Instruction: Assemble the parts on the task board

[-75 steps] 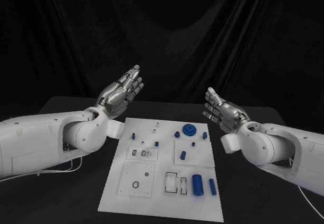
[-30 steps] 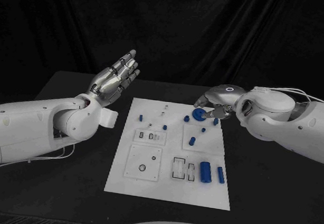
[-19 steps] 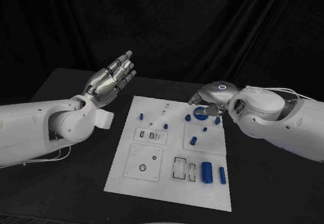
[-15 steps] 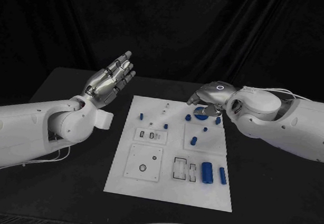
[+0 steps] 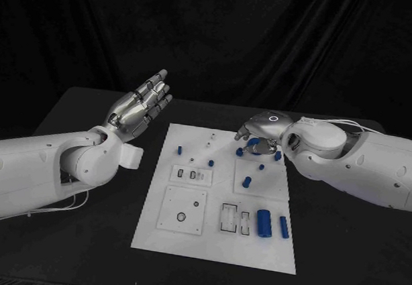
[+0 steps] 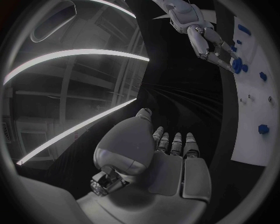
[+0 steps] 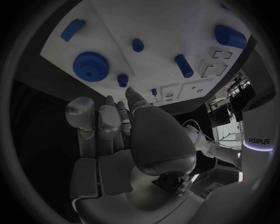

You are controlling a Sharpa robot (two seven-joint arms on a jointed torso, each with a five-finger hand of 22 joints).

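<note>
Right hand (image 5: 262, 127) of mine hovers just over the blue gear (image 7: 90, 65) at the far end of the task board (image 5: 212, 244), fingers apart, nothing gripped. I judge I'm at the reach for that gear; next I need to drop down and close my fingers round its rim. Left hand (image 5: 141, 108) is raised beside the board, flat and holding nothing. Blue pegs (image 5: 246, 182) and a blue cylinder (image 5: 264, 223) lie on the white board, which rests on the black table (image 5: 92, 112); dark drapes hang behind.

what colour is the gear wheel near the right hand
Blue. The gear shows best in the right wrist view, lying on the white task board beyond the right hand.
</note>
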